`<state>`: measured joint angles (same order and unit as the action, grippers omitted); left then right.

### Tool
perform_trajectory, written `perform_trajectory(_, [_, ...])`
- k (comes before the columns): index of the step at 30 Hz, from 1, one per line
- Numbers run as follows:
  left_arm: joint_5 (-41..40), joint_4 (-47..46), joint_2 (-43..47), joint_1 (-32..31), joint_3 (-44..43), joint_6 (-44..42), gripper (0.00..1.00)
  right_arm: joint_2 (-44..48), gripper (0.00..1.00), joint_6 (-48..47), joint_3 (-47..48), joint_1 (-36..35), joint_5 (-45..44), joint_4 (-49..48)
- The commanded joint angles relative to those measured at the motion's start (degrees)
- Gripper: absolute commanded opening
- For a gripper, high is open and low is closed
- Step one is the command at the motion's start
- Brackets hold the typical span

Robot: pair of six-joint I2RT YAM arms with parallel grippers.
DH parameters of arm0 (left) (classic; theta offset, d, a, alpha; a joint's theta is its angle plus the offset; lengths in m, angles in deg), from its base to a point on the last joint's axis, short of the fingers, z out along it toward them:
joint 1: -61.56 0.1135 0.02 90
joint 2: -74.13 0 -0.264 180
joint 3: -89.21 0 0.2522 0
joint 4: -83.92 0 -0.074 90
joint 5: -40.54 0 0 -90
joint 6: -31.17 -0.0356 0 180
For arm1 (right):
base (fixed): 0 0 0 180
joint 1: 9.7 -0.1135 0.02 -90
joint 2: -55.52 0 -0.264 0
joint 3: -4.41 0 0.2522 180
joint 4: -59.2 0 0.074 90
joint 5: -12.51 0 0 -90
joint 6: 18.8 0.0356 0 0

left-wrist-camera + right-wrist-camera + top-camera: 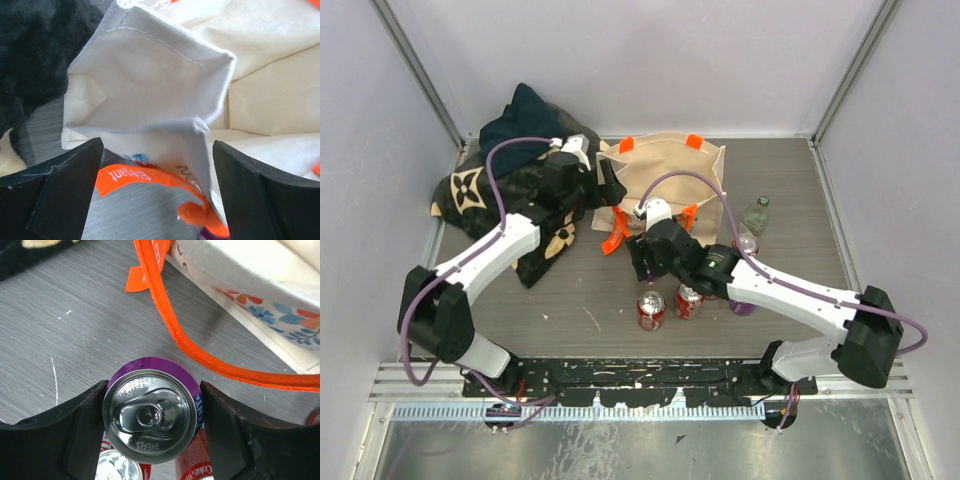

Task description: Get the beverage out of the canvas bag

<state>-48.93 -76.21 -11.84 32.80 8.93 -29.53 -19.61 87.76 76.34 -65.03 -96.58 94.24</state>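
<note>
1. Gripping a purple can (152, 422) between the fingers of the right gripper (152, 415). Jaws part-way open, closed to the can's width, pressed against both its sides.
2. Already outside the canvas bag (280, 285), just beside its printed side and an orange strap (200, 352), so the taking-out is judged largely done.
3. Left to do, by the look of it: setting the drink down on the table (570, 300) near the red cans (651, 310) and letting go.
4. Left gripper (157, 167): spread wide at the bag's open mouth, nothing held, only the cloth rim ahead.
5. Seen from the right wrist alone: the pull-tab top and the grip on it.
6. Seen from the left wrist alone: the bag's pale inside — no drink visible, though folds may hide the bottom.
7. Seen from overhead alone: both arms meeting at the bag, the floral blanket (520, 190) at left, a clear bottle (755, 215) at right. Held can seemingly hidden under the gripper.
</note>
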Motion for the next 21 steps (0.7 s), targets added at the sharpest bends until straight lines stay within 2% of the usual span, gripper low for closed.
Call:
perform_trajectory(1, [-0.5, 0.4, 6.8, 0.2, 2.6, -1.9, 0.98, -1.3, 0.01, 1.9, -0.9, 1.7, 1.9, -10.2])
perform_trajectory(11, [-8.6, 7.2, 23.2, 0.3, 12.9, -3.8, 0.98, -7.7, 0.01, 2.3, -3.8, 5.2, 2.0, -13.9])
perform_trajectory(13, [-10.1, 8.1, 26.6, 0.3, 15.3, -3.4, 0.98, -8.6, 0.04, 2.6, -4.6, 5.4, 1.5, -14.2])
perform_trajectory(15, [-11.7, 9.2, 29.7, 0.2, 17.3, -3.4, 0.98, -9.3, 0.15, 2.9, -5.5, 5.4, 0.8, -14.6])
perform_trajectory(17, [-12.8, 10.7, 32.0, 0.3, 18.6, -3.5, 0.98, -9.6, 0.36, 3.7, -6.6, 5.4, 0.7, -14.7])
perform_trajectory(19, [-13.5, 12.2, 33.6, 0.3, 19.3, -3.8, 0.98, -9.3, 0.72, 4.6, -7.4, 5.4, 0.9, -14.6])
perform_trajectory(21, [-14.0, 13.9, 34.7, 0.3, 19.6, -4.0, 0.98, -8.2, 0.97, 5.3, -8.0, 5.1, 0.1, -14.3])
